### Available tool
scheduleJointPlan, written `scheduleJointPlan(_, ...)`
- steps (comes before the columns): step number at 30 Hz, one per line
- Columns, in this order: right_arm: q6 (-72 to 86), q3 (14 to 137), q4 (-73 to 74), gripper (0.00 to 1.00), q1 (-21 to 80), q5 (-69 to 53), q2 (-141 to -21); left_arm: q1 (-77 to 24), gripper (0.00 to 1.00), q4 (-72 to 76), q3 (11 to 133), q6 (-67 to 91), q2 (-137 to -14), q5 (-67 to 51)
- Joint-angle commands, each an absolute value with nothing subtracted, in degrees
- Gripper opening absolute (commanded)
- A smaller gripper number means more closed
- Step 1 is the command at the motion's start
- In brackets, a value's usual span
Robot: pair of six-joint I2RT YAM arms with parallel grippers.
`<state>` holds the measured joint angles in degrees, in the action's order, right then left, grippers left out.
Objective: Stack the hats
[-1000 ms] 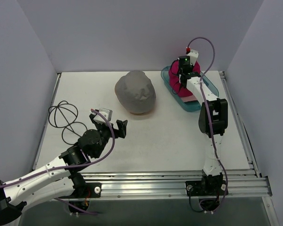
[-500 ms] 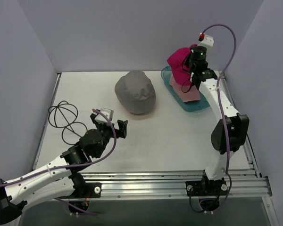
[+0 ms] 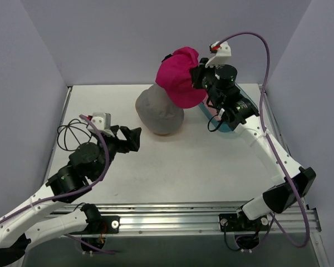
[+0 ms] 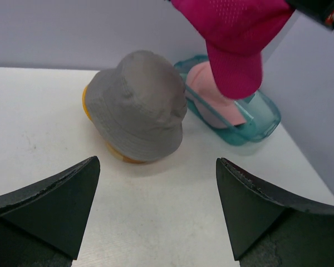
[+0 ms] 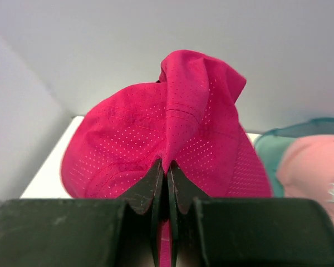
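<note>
Pinched tight in the right gripper [image 3: 200,75] by a fold of its crown: the magenta cap [image 3: 181,78], held in the air clear of the table [image 3: 183,167], up and to the right of the grey bucket hat [image 3: 160,108], brim drooping down. In the right wrist view, both fingers [image 5: 146,192] pressed together with only fabric between.

Under the grey bucket hat, peeking out at its left and lower edge: the mustard yellow hat [image 4: 89,108], the pair stacked and resting on the table.

Right of the grey bucket hat, near but apart: a teal tray [image 4: 261,119] with the pale pink cap [image 4: 211,94] lying in it, below the hanging magenta cap.

In front of the grey bucket hat, toward the left and well apart from it: the left gripper [image 3: 132,139], jaws spread wide, nothing between them, aimed at the stack.

Left of the grey bucket hat, well apart, by the table's left edge: a black wire-frame stand [image 3: 72,136] on the table.
</note>
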<state>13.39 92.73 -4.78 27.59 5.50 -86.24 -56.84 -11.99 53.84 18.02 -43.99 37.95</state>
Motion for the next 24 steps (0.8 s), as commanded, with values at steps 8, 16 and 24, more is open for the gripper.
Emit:
scheduleJointPlan(8,14.5,86.7,-12.9,0.0,35.9,-9.0,-79.5,-55.2,0.94,-34.2,75.8,20.2,-43.6,38.5)
scheduleJointPlan(16,14.7,88.9,-17.2,0.0,45.7,-11.0,-83.9,-55.0,0.94,-51.3,95.1,19.8,-49.5,43.0)
scheduleJointPlan(24,13.1,99.7,-17.3,0.0,55.5,-12.8,-96.0,-55.0,0.94,-51.8,93.3,20.6,-44.5,42.7)
